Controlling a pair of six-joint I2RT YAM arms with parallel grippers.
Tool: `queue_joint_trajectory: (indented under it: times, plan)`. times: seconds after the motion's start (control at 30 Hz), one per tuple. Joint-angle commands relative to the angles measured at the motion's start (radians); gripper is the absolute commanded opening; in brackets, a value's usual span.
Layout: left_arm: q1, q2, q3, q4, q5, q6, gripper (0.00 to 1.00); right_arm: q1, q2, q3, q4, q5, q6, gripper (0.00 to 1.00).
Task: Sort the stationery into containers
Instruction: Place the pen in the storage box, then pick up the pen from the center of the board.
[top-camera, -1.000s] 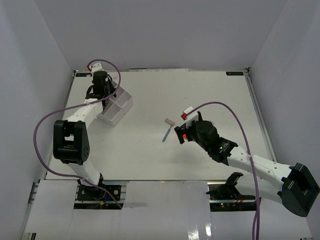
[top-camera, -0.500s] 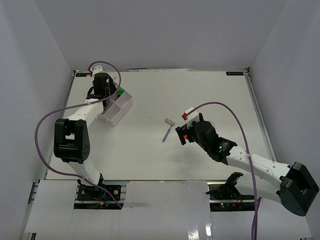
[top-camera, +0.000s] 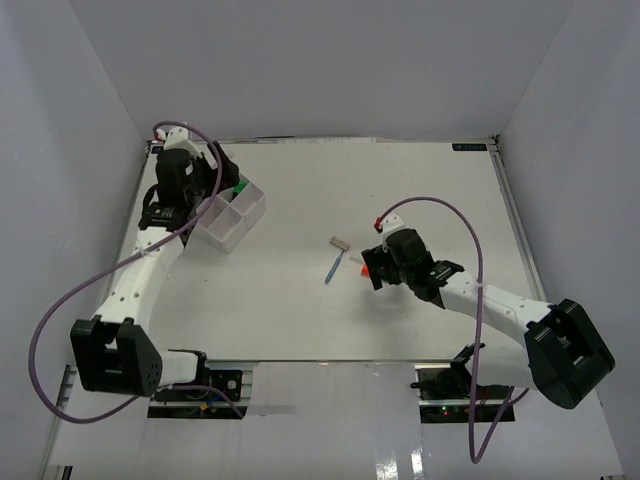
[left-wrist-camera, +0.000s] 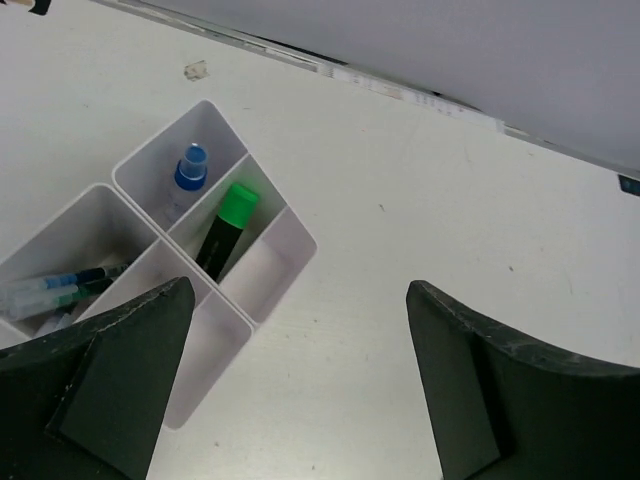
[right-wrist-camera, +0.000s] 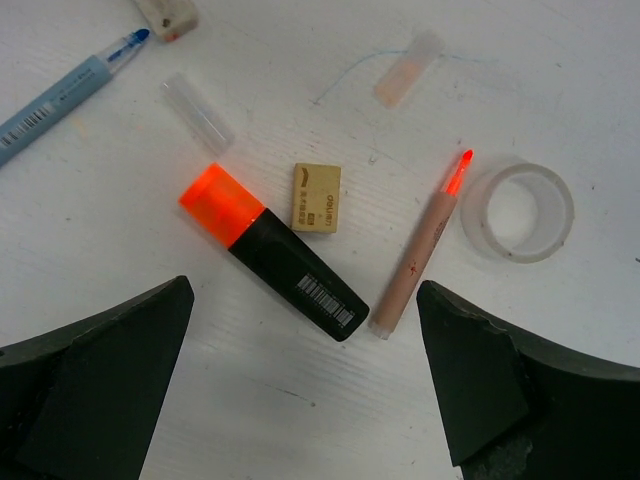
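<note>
Pretty bright, even, diffuse light everywhere, so shadows come out faint and soft. The table (right-wrist-camera: 300, 400) is sharp in both wrist views, but the dark fingers (left-wrist-camera: 110, 370) up close look a bit mushy.

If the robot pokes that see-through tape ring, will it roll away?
Probably not: the tape ring lies flat on the table, so it should slide. It looks thin and hollow, likely very light. Its glossy surface might slip when pinched.
</note>
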Motion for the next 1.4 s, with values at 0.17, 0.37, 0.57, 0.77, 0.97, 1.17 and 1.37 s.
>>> queue_joint_trajectory:
  times: [0.17,0.37,0.57,0.77,0.97,1.17,1.37]
  plan:
    - [0.004,-0.263,-0.224,-0.036,0.159,0.102,0.98,-0.037,0.103,0.066,-0.052,-0.088,0.008,0.95]
    - [0.004,-0.306,-0.298,-0.030,0.198,0.104,0.98,-0.041,0.175,0.088,-0.072,-0.116,-0.012,0.94]
    - [0.004,-0.306,-0.299,-0.030,0.218,0.097,0.98,-0.041,0.222,0.105,-0.072,-0.131,-0.038,0.94]
    - [0.004,-0.305,-0.299,-0.030,0.224,0.094,0.98,-0.046,0.250,0.125,-0.094,-0.182,-0.052,0.87]
    - [0.004,-0.303,-0.296,-0.030,0.259,0.082,0.98,-0.038,0.250,0.147,-0.170,-0.206,-0.018,0.73]
    - [0.004,-0.305,-0.301,-0.044,0.331,0.058,0.98,-0.025,0.218,0.135,-0.201,-0.196,0.011,0.58]
    - [0.004,-0.328,-0.299,-0.081,0.446,0.015,0.98,-0.006,0.200,0.096,-0.184,-0.190,0.022,0.40]
